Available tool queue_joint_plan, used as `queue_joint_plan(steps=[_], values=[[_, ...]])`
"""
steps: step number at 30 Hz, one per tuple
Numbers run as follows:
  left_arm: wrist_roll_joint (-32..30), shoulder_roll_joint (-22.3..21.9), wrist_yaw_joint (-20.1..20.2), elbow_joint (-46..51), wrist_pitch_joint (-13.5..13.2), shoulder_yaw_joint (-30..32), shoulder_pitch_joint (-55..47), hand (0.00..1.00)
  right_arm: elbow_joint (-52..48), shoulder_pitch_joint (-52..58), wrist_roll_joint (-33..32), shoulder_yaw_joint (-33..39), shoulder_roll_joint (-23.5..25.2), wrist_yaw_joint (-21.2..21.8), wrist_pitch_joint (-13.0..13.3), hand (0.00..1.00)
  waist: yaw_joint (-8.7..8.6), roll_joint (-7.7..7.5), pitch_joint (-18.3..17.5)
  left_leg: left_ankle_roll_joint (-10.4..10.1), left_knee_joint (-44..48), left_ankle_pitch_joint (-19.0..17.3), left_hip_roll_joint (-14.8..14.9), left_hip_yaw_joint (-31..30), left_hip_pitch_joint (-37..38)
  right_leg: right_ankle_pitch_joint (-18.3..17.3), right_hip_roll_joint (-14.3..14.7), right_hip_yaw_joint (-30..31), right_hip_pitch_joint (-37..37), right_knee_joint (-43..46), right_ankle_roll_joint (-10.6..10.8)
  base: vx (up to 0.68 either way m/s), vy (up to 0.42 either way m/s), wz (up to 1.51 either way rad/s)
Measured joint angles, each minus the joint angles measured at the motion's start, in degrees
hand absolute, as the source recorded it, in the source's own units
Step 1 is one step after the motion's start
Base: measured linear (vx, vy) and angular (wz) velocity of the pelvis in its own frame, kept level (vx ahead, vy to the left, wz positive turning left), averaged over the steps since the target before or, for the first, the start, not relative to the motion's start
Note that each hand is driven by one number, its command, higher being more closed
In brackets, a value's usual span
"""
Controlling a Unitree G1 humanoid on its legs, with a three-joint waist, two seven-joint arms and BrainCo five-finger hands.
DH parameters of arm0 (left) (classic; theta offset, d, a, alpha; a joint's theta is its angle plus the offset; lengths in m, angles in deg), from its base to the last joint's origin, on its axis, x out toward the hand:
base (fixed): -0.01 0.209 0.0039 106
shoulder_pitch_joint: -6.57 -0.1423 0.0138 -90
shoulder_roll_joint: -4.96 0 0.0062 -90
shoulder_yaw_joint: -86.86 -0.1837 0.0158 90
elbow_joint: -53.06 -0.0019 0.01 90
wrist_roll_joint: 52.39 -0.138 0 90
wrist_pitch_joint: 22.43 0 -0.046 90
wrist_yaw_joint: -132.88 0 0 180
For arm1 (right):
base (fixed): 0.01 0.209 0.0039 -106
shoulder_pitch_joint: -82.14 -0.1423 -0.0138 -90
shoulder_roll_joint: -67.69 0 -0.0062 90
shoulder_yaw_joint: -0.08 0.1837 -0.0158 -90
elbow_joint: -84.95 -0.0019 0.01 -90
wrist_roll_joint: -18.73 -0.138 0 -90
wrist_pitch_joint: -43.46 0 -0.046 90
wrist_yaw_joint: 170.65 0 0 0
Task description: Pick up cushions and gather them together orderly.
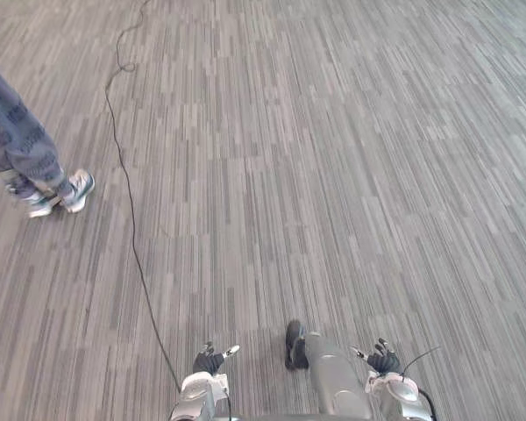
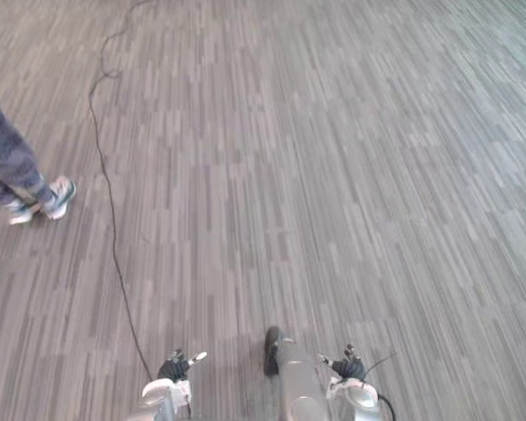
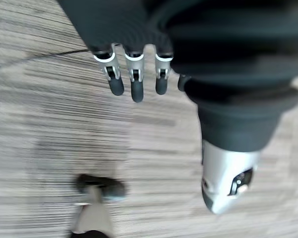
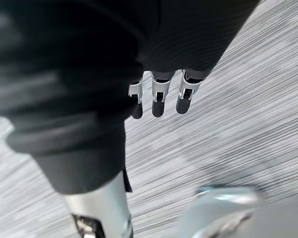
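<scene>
At the near edge of the grey striped carpet (image 1: pixel 333 158), the left hand (image 1: pixel 209 360) and right hand (image 1: pixel 384 358) hang low, apart from each other, both off the floor. Left wrist view: fingers (image 3: pixel 132 85) straight, loose, holding nothing. Right wrist view: fingers (image 4: pixel 158 103) likewise straight and empty. Far left, a person's legs (image 1: pixel 17 140) in patterned trousers, light sneakers (image 1: pixel 77 190) on the carpet, well apart from both hands

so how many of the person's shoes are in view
2. One shoe stands on the carpet at the robot's far left; the other shoe sits just beside it, nearer the view's edge.
</scene>
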Motion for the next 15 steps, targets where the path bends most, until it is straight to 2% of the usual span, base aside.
queue_joint_plan(steps=[1, 3, 4, 5, 6, 7, 8, 9, 10, 11, 12, 13, 14, 15], values=[[-0.2, 0.4, 0.1, 1.7, 0.0, 0.2, -0.2, 0.00, -0.1, 0.6, -0.1, -1.3, 1.3, 0.0, 0.0, 0.00, 0.75, -1.24, 0.1, 0.4, 3.4, -3.6, 0.8, 1.4, -5.4, -1.7, 0.0, 1.2, 5.4, -2.5, 0.2, 0.47, -0.062, -0.17], [-0.3, 0.3, 0.3, 3.4, -0.1, 0.2, -0.3, 0.00, -0.2, 0.8, -0.5, -2.1, 1.2, 0.0, -0.2, 0.00, 1.82, -1.92, 0.1, 1.4, 2.0, -6.1, 1.1, 3.4, -10.8, -2.7, 0.0, 2.8, 9.8, -5.7, 0.5, 0.57, -0.027, -0.42], [-0.3, 0.2, 0.4, 5.1, -0.2, 0.3, -0.5, 0.00, -0.3, 1.0, -0.9, -3.0, 1.2, -0.1, -0.5, 0.00, 2.73, -2.13, -0.3, 2.1, -5.1, -9.0, 0.3, 5.8, -16.1, -3.5, -0.5, 5.1, 14.2, -9.0, 1.6, 0.56, 0.037, -0.56], [-0.3, 0.2, 0.4, 5.4, -0.4, 0.2, -0.6, 0.00, -0.4, 1.0, -0.9, -3.1, 1.2, -0.1, -0.5, 0.00, 2.83, -2.13, -0.3, 2.3, -7.5, -9.4, -0.1, 6.1, -17.1, -3.7, -0.6, 5.7, 15.3, -9.8, 1.7, 0.56, 0.064, -0.64], [-0.3, 0.3, 0.4, 6.2, -0.8, 0.3, -0.9, 0.00, -0.6, 0.5, -0.9, -3.3, 1.5, -0.1, -0.6, 0.00, 3.20, -2.28, -0.3, 2.4, -14.2, -9.5, -1.7, 6.8, -18.7, -4.3, -1.4, 7.2, 17.9, -10.9, 2.4, 0.64, 0.155, -0.96], [-0.2, 0.3, 0.4, 7.4, -1.3, 0.4, -1.0, 0.00, -0.6, 0.5, -0.9, -3.2, 2.6, -0.1, -0.6, 0.00, 4.82, -2.96, -0.5, 2.8, -27.5, -8.6, -5.0, 6.5, -20.9, -5.9, -3.7, 11.3, 20.1, -11.7, 3.0, 0.65, 0.196, -1.11], [-0.2, 0.3, 0.4, 7.6, -1.5, 0.4, -0.9, 0.00, -0.6, 0.7, -0.9, -3.2, 3.0, -0.1, -0.6, 0.00, 5.23, -3.15, -0.6, 2.6, -31.1, -7.7, -5.9, 6.0, -21.5, -6.5, -4.3, 12.4, 20.7, -11.9, 3.7, 0.79, 0.301, -1.43], [-0.2, 0.3, 0.3, 7.7, -2.0, 0.4, -1.3, 0.00, -0.3, 0.9, -0.9, -3.6, 3.5, -0.2, -0.7, 0.00, 5.83, -2.92, -1.2, 1.4, -39.8, -5.0, -7.7, 3.4, -22.3, -7.7, -5.3, 15.5, 21.9, -12.8, 4.2, 0.50, 0.269, -1.07], [-0.1, 0.4, 0.3, 7.8, -2.2, 0.4, -1.6, 0.00, -0.2, 0.8, -0.9, -4.1, 3.5, -0.1, -0.9, 0.00, 6.00, -2.75, -1.5, 0.9, -41.1, -2.3, -7.7, 2.0, -22.9, -8.4, -5.6, 16.9, 22.6, -12.8, 4.4, 0.67, 0.397, -1.43], [-0.1, 1.2, 0.3, 7.6, -2.1, 0.5, -2.2, 0.00, 0.0, 1.1, -0.9, -4.9, 4.3, -0.1, -1.1, 0.00, 6.20, -3.81, -3.0, 1.2, -37.9, 1.4, -8.6, 1.8, -22.6, -9.7, -7.2, 20.1, 23.2, -11.5, 4.6, 0.71, 0.437, -1.30], [-0.1, 2.6, 0.3, 7.3, -2.0, 1.4, -2.8, 0.00, -0.4, 1.9, -0.8, -5.4, 6.1, 0.0, -1.0, 0.00, 5.94, -6.74, -4.9, 2.7, -36.2, -1.7, -9.7, 4.6, -21.3, -9.3, -9.8, 22.1, 20.7, -5.6, 5.2, 0.72, 0.434, -1.16], [-0.1, 2.9, 0.3, 7.1, -1.9, 1.8, -2.8, 0.00, -0.7, 2.3, -0.6, -5.4, 6.5, 0.0, -1.0, 0.00, 5.84, -7.57, -5.3, 3.4, -35.5, -2.9, -9.8, 5.9, -20.6, -8.7, -10.4, 22.7, 19.2, -2.1, 6.4, 0.69, 0.402, -0.97], [-0.1, 3.3, 0.2, 6.8, -1.8, 2.2, -2.7, 0.00, -1.9, 3.0, -0.3, -6.0, 6.9, 0.1, -1.1, 0.00, 5.86, -8.66, -5.4, 4.6, -33.8, -6.1, -9.8, 8.3, -18.0, -5.3, -11.1, 23.4, 14.2, 9.9, 10.1, 0.63, 0.375, -0.75], [-0.1, 3.7, 0.1, 6.1, -1.7, 2.1, -2.4, 0.00, -2.0, 3.0, 0.1, -6.2, 6.9, 0.2, -1.0, 0.00, 5.71, -9.12, -5.3, 4.9, -33.8, -7.7, -9.9, 9.4, -15.8, -3.0, -11.4, 23.2, 11.0, 17.8, 13.1, 0.70, 0.413, -1.01]])
